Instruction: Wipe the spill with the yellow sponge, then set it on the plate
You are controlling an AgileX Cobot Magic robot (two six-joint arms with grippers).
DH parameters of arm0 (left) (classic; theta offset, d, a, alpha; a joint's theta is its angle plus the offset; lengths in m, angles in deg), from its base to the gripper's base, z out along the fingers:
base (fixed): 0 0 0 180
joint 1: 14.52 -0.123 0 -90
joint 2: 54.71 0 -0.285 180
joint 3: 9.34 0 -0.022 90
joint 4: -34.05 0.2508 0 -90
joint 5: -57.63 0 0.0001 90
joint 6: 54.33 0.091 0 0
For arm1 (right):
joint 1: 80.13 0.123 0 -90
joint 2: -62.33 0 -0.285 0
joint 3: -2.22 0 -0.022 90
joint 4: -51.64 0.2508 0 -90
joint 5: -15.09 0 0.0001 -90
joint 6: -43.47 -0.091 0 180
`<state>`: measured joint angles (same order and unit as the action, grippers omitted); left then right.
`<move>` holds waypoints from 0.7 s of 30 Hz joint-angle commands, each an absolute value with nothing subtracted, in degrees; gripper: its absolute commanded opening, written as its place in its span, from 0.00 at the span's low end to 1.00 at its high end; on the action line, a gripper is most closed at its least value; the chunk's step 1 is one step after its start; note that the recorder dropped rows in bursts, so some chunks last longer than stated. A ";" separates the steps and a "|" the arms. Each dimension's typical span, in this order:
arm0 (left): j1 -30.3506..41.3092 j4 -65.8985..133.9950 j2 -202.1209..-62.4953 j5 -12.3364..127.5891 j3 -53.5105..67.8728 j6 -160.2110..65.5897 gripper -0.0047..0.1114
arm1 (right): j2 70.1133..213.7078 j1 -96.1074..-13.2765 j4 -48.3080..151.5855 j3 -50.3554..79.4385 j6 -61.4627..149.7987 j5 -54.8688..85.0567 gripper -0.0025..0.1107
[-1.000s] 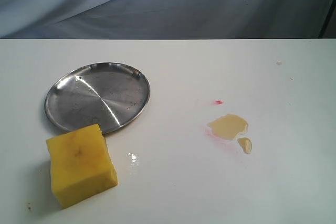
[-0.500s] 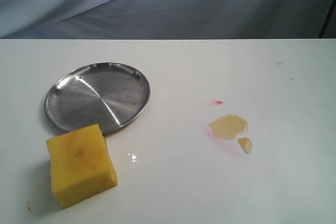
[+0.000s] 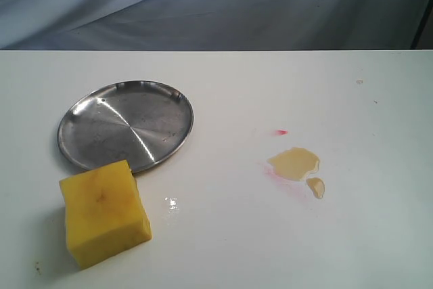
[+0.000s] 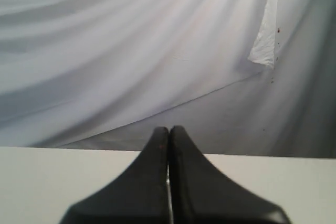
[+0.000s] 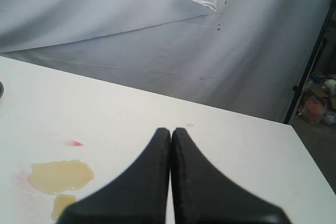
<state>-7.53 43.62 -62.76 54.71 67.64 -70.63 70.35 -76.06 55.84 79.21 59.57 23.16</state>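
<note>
The yellow sponge (image 3: 105, 213) rests on the white table at the front left, just touching the near rim of the silver plate (image 3: 126, 125). Right of centre lies the spill (image 3: 293, 163), a tan puddle with a small droplet beside it; the right wrist view also catches the spill (image 5: 59, 176). Neither arm appears in the exterior view. My left gripper (image 4: 169, 129) is shut with nothing in it, facing the grey backdrop. My right gripper (image 5: 171, 130) is shut and empty too, held to one side of the puddle.
A small red mark (image 3: 281, 131) and a faint red smear (image 3: 274, 173) sit by the puddle. Grey cloth (image 3: 216, 5) hangs behind the table's far edge. A dark stand (image 5: 310, 61) and clutter lie beyond the table's right side.
</note>
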 commanded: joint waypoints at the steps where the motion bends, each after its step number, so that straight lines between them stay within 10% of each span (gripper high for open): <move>1: -7.26 45.72 -63.91 48.23 67.87 -75.26 0.04 | 70.11 -76.14 55.26 79.44 59.51 22.76 0.02; 11: -7.26 50.28 -94.64 31.50 56.82 -75.59 0.04 | 70.11 -76.14 55.26 79.44 59.51 22.76 0.02; 21: -3.48 69.34 -116.76 69.99 27.66 -92.57 0.04 | 70.11 -76.14 55.26 79.44 59.51 22.76 0.02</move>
<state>-5.62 67.59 -112.72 57.06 32.92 -91.33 70.35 -76.06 55.84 79.21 59.57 23.16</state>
